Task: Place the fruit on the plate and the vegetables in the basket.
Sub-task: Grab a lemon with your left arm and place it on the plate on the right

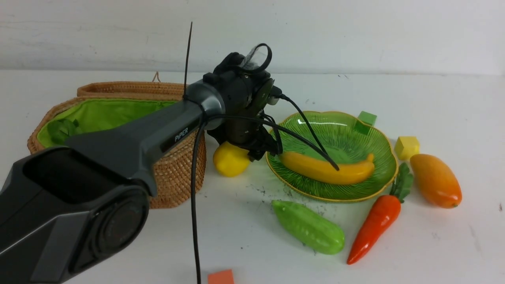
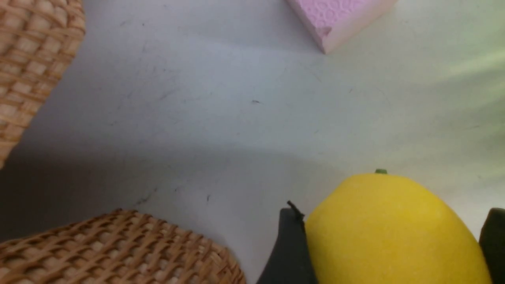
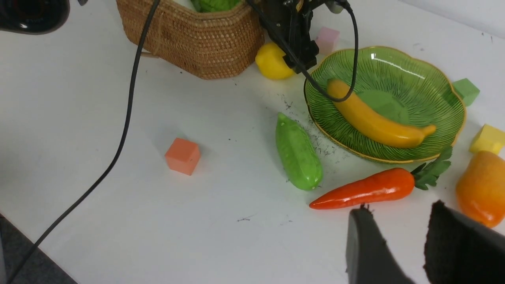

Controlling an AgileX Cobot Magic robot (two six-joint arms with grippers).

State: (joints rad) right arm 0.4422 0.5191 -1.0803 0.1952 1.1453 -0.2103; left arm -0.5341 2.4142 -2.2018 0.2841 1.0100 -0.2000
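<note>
Beside the basket [image 1: 177, 173], the left pincer [image 2: 390, 213] straddles the lemon [image 2: 390, 232]; its grip cannot be told. Only wrist views show the pink cube [image 2: 339, 15]. The right pincer [image 3: 398, 211] hangs parted, empty.

The dark grey left arm [image 1: 130, 146] reaches forward, with its wrist [image 1: 236, 98] bent down and the left gripper [image 1: 258, 152] low. Its black fingers [image 2: 288, 252] stand wide on both sides of a round yellow lemon [image 2: 390, 228]; a firm grip is not clear. The right gripper [image 3: 410, 244] hangs in the air, jaws partly apart, holding nothing.
</note>
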